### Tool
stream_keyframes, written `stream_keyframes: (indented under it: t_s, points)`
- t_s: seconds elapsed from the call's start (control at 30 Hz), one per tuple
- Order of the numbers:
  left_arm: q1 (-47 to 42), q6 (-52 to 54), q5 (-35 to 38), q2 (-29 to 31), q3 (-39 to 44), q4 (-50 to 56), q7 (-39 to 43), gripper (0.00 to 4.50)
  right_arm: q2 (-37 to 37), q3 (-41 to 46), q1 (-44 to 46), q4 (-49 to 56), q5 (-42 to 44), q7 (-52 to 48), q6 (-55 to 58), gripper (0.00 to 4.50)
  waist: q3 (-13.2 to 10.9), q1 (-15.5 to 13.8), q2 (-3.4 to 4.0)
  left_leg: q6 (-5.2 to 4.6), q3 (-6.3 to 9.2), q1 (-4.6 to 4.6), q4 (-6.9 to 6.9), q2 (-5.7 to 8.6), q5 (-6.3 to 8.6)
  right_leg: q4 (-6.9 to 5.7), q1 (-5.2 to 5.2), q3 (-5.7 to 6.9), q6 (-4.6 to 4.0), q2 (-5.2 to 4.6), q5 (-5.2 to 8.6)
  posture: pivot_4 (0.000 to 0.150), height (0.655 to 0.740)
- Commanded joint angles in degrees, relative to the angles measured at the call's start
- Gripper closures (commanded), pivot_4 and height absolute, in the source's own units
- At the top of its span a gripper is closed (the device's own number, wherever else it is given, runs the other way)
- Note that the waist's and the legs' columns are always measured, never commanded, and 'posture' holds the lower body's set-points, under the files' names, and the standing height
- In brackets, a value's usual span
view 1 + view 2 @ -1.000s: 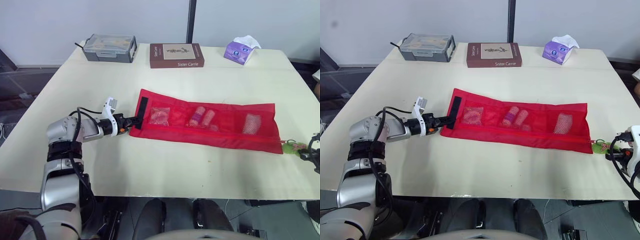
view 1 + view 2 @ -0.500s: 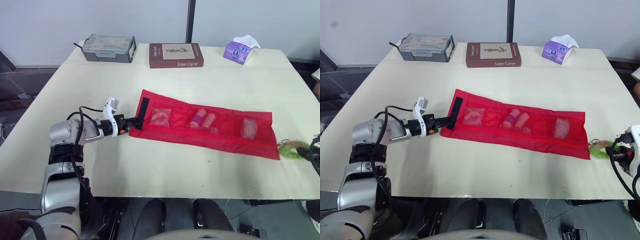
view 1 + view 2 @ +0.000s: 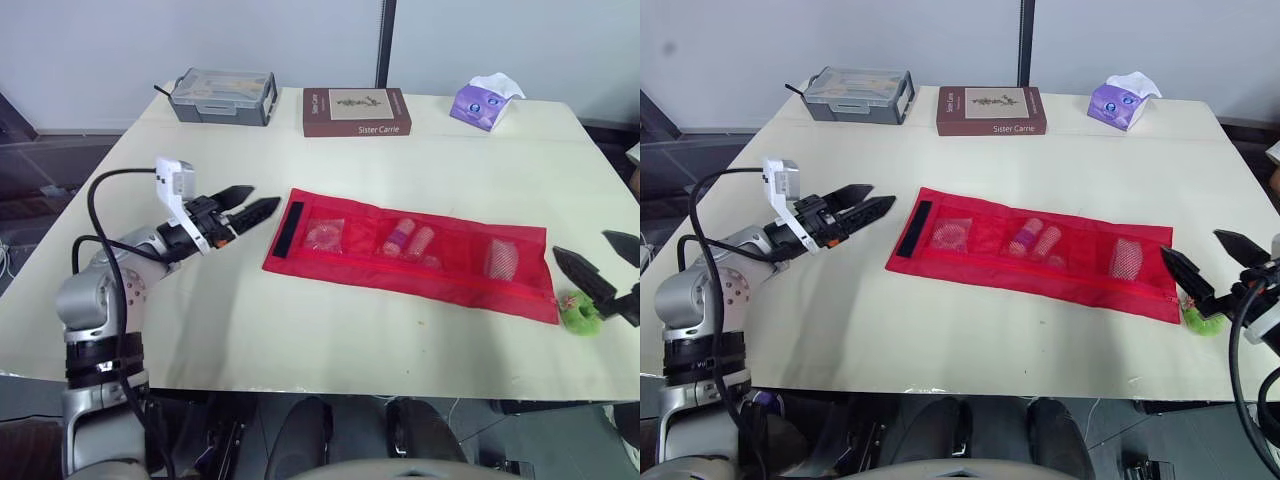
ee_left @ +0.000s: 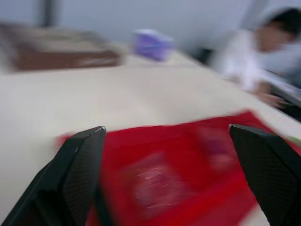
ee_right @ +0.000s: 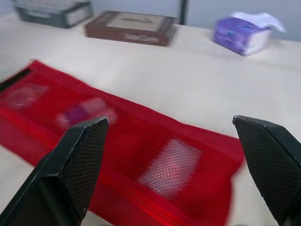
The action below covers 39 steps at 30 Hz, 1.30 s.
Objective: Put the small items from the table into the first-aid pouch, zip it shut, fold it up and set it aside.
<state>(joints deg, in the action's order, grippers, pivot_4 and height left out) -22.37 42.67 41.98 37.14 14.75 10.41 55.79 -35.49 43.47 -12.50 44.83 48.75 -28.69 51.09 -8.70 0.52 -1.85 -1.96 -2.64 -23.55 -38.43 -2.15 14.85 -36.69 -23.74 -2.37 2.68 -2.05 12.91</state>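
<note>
The pouch (image 3: pixel 410 255) lies flat mid-frame, items (image 3: pixel 405 238) in its mesh pockets, green pull (image 3: pixel 578 317) at its lower-right corner. Your left gripper (image 3: pixel 262 197), by the strap (image 3: pixel 289 228) end, and right gripper (image 3: pixel 580 244), beside the pull, are both spread, touching nothing. Pinch the end loosely and the pouch will likely slide rather than fold.

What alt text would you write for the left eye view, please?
A red mesh pouch holding small items lies flat on a cream table. The left gripper, open, hovers off its left end; the right gripper, open, sits by its right end.
</note>
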Motion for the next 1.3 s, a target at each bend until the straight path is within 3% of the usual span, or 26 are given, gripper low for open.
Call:
stream_keyframes:
  t_s: [0.03,0.23,0.37,0.53,0.87,1.1,1.3]
  points:
    - [2.52,-4.16,1.31,3.28,-3.37,7.73,9.44,0.05,0.27,-0.67,-4.82,2.72,3.39,0.36,1.4,0.0,-0.01,0.06,0.05,0.0,0.0,0.01,0.03,0.0,0.0,0.0,0.0,0.0,-0.01,0.01,0.01,0.15,0.74]
    - [7.42,-8.38,1.53,8.47,-4.08,9.44,19.6,0.05,8.9,0.59,-24.15,6.62,14.19,6.8,4.32,0.0,-0.01,0.03,0.22,0.01,0.07,0.19,0.1,-0.12,0.0,-0.08,0.09,0.06,0.0,0.16,0.29,0.15,0.74]
    - [7.17,-10.22,1.4,8.48,-5.64,9.59,21.09,0.05,14.54,-3.41,-25.27,4.27,22.88,19.63,3.42,0.0,-0.01,0.42,0.21,0.03,-0.08,0.41,0.08,-0.23,0.02,-0.07,0.17,-0.01,0.02,-0.03,0.32,0.15,0.74]
    - [6.12,-11.32,1.22,7.63,-7.46,9.48,20.52,0.05,16.63,-7.54,-21.62,0.16,28.52,32.68,0.99,0.0,-0.09,0.36,0.34,0.03,-0.22,0.49,0.21,-0.22,0.04,-0.01,0.12,0.15,0.01,-0.71,0.32,0.15,0.74]
    - [5.86,-11.54,0.79,6.45,-9.12,10.11,17.96,0.05,20.34,-14.29,-11.72,-8.89,38.54,52.9,-7.8,0.0,-0.07,0.34,0.3,0.01,-0.2,0.5,0.38,-0.15,0.03,0.0,0.16,0.38,-0.08,-0.3,0.38,0.15,0.74]
    - [6.08,-11.71,1.16,5.96,-9.67,11.32,16.48,0.05,22.58,-17.48,-4.86,-13.69,41.26,55.51,-13.91,0.0,-0.01,0.67,0.21,0.0,-0.29,0.58,0.25,-0.32,0.02,-0.05,0.18,0.1,-0.08,-0.09,0.37,0.15,0.74]
    - [7.72,-12.2,1.4,5.34,-9.59,13.3,14.93,0.05,23.08,-19.34,0.79,-17.6,38.04,52.08,-17.4,0.0,-0.03,1.42,0.23,0.0,-0.31,0.59,0.26,-0.33,0.02,-0.07,0.17,0.06,-0.09,-0.07,0.36,0.15,0.74]
